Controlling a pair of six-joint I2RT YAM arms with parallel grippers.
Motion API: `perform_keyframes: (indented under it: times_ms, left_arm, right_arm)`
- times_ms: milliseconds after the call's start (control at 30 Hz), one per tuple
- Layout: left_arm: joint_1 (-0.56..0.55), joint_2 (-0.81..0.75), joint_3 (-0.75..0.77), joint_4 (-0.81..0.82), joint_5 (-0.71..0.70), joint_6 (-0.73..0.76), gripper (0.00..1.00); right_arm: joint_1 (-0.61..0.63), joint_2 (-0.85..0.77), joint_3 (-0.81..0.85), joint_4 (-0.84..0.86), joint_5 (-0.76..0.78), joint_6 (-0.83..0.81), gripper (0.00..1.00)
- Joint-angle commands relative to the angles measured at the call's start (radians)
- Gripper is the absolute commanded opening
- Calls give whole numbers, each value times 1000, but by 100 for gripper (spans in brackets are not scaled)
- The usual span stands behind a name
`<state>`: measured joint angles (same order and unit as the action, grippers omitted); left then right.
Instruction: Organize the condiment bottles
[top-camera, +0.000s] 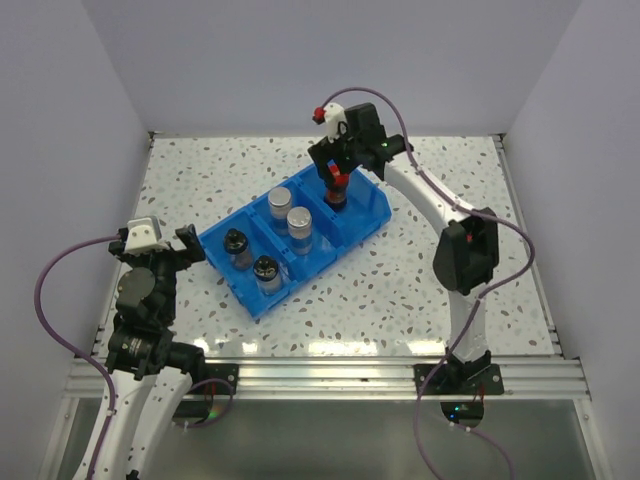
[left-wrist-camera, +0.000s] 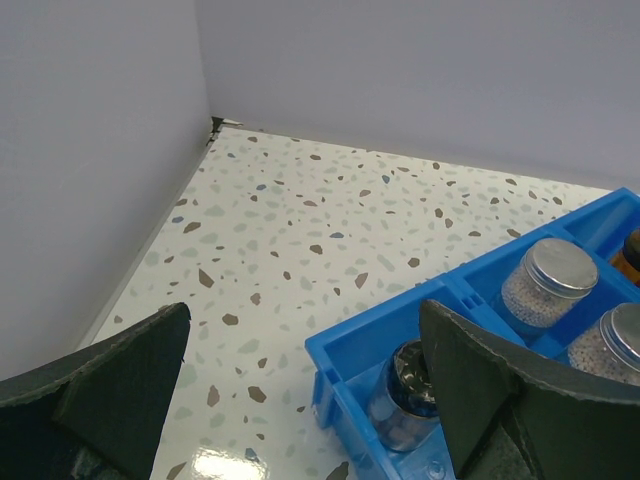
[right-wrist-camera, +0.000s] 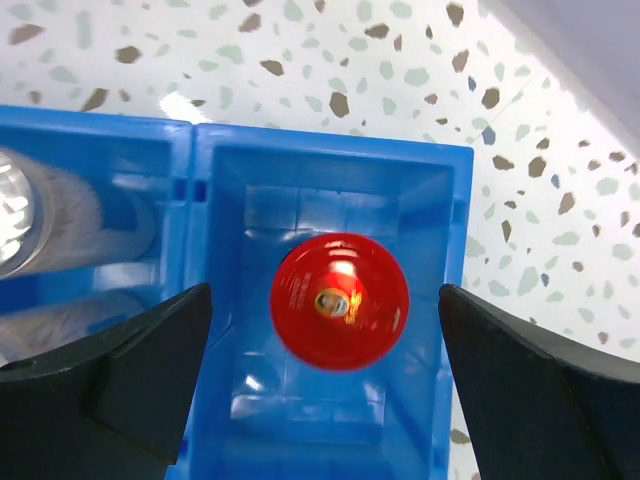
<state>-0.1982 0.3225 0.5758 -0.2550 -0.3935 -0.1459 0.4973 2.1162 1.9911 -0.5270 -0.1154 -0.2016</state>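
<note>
A blue bin (top-camera: 350, 235) holds the bottles. Two black-capped bottles (top-camera: 236, 243) (top-camera: 265, 270) stand in its left compartment. Two silver-capped bottles (top-camera: 280, 200) (top-camera: 300, 220) stand in the middle one. A red-capped bottle (top-camera: 336, 192) stands in the right one. My right gripper (top-camera: 335, 165) hangs open straight above that red cap (right-wrist-camera: 340, 300), fingers apart on both sides, not touching it. Only one red cap shows in the compartment. My left gripper (top-camera: 165, 250) is open and empty, left of the bin; its wrist view shows a black-capped bottle (left-wrist-camera: 410, 385) and two silver-capped ones (left-wrist-camera: 555, 280).
The speckled table (top-camera: 450, 290) is walled at the back and on both sides. The bin (left-wrist-camera: 380, 330) lies diagonally mid-table. A brown bottle body (left-wrist-camera: 632, 255) peeks in at the right edge of the left wrist view. A metal rail (top-camera: 330, 375) runs along the near edge.
</note>
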Motion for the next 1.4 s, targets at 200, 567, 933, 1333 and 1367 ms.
perform_keyframes:
  times_ms: [200, 567, 933, 1333, 1367]
  left_arm:
    - [-3, 6, 1, 45, 61, 3, 100]
    - [-3, -3, -1, 53, 111, 6, 100]
    - [-3, -13, -1, 53, 127, 6, 100]
    - [-3, -11, -2, 53, 127, 6, 100]
    - [-3, -11, -2, 53, 125, 5, 100]
  right_arm:
    - [-41, -565, -360, -134, -133, -200, 99]
    - [-419, -1021, -842, -179, 32, -122, 99]
    - [-652, -943, -999, -153, -53, -190, 99]
    - [-666, -776, -1014, -110, -119, -185, 83]
    - [-666, -772, -1014, -119, -125, -188, 76]
